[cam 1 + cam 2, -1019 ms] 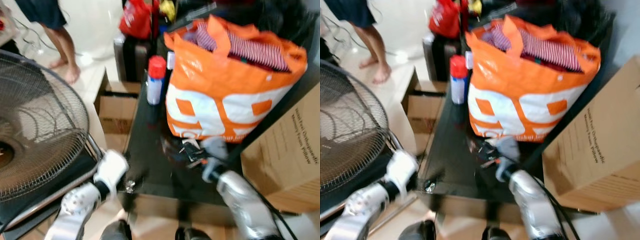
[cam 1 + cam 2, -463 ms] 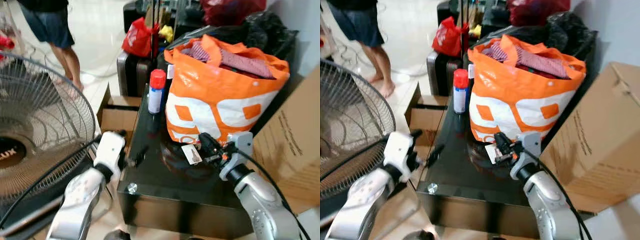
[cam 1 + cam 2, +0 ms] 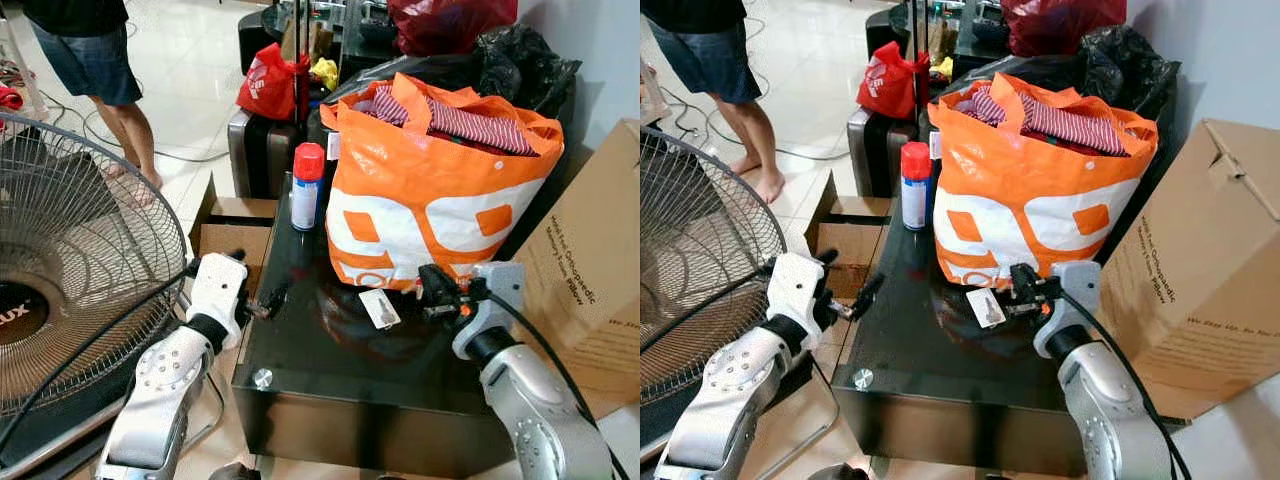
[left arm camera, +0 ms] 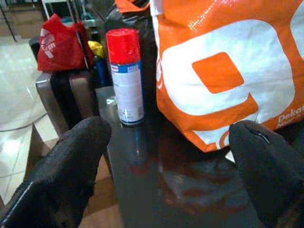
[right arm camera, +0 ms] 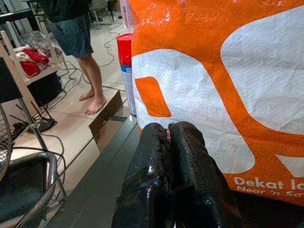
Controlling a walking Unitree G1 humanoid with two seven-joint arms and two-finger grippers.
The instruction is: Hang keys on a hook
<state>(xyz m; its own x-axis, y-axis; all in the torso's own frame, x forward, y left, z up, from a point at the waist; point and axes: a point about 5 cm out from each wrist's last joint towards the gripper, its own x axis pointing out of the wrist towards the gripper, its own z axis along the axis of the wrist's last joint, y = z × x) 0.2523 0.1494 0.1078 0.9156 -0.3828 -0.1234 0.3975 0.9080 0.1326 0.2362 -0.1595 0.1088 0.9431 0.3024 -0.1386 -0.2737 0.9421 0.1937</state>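
Right eye view is sharp now; one second ago it was all blurry, so my robot has stopped swinging its head. The camera also looks a bit higher than before, and I can see the brown box [image 3: 1200,260] on the right much better.

My right hand [image 3: 1018,293] is squeezed tight on the keys [image 3: 992,303]. A white plate lies on the counter by the bag. One second ago the hand was low by the black counter [image 3: 910,330]. Now it holds the keys up in the air, just in front of the big orange bag [image 3: 1040,190]. In the right wrist view the two black fingers [image 5: 156,161] are pressed together, with a tiny bit of red between them.

My left hand [image 3: 262,303] is wide apart and holds nothing. It hangs by the left edge of the counter, near the big fan [image 3: 70,260]. A red-topped spray can [image 3: 306,186] stands on the counter beside the bag. A person [image 3: 710,60] stands far back on the floor.

I think picking up is done. I can see the hook on the white plate, so I guess I must bring the keys to it next.
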